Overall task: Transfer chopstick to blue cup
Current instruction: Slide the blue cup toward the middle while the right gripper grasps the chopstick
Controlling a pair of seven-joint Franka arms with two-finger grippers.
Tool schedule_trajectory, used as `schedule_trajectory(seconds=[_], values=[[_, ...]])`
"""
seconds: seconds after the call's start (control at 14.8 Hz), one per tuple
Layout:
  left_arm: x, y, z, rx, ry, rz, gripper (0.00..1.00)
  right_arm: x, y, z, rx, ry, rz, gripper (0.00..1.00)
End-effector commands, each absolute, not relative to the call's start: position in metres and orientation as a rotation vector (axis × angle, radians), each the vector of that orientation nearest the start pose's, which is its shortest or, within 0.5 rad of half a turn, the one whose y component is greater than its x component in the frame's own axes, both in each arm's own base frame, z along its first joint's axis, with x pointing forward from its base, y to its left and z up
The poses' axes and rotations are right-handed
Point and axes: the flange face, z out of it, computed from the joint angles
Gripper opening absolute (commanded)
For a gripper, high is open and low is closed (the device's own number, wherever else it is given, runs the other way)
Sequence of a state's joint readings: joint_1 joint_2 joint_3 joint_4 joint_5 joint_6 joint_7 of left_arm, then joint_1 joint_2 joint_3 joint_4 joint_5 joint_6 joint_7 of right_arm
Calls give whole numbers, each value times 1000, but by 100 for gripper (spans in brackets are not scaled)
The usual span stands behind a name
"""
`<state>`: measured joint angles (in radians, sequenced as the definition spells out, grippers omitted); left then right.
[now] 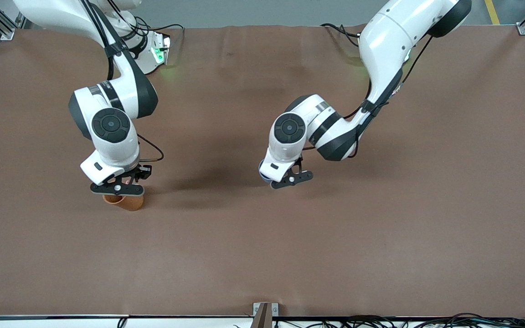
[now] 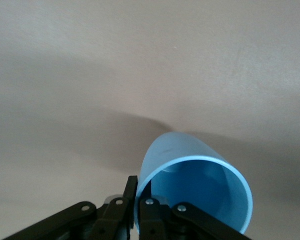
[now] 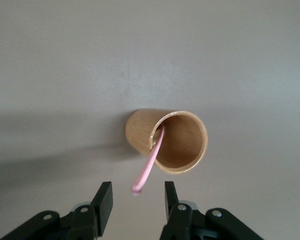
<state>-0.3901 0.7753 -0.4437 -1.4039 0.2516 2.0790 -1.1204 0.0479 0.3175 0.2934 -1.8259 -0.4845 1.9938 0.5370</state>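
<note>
Chopstick (image 3: 150,161): in orange cup (image 3: 175,141), not moved.
Right gripper (image 3: 136,199): spread around its top, no pinch.
Left gripper (image 2: 134,205): pinching blue cup (image 2: 197,187) rim.

Both arms are glossy white shells with black bands at the joints and big round black caps on the sides. Thin black cables loop along the outside of each, held by straps. The left pincer (image 1: 291,179) and right pincer (image 1: 117,187) are flat black linkage bars with small silver screws at the pivots. The right arm's base glows green.
</note>
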Motion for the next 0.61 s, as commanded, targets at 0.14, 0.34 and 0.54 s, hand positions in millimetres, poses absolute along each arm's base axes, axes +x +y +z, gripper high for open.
schedule_trajectory(seconds=[0.14,0.34,0.54], values=[[556,-480,269,-3156,-467,39,0,599,167,358,-3529,-69,-101,25],[552,-480,256,-3151,-430,11,1,600,166,361,-3527,-60,-108,9],[552,-476,251,-3148,-465,0,13,603,162,367,-3528,-38,-120,5]])
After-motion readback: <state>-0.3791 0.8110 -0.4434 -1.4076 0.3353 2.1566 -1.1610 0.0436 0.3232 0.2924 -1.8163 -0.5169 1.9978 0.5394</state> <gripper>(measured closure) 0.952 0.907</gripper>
